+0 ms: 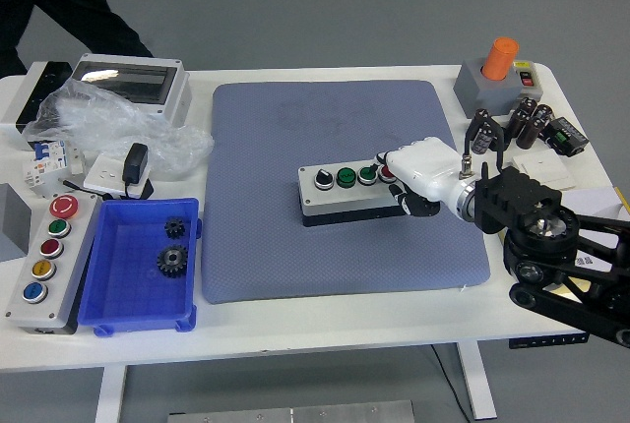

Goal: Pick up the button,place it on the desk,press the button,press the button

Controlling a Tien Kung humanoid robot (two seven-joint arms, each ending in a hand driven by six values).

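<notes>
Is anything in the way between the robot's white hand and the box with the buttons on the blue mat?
No, nothing visible blocks it. The right hand is already at the right end of the button box, over its red button, on the blue mat. The other buttons lie uncovered.
</notes>
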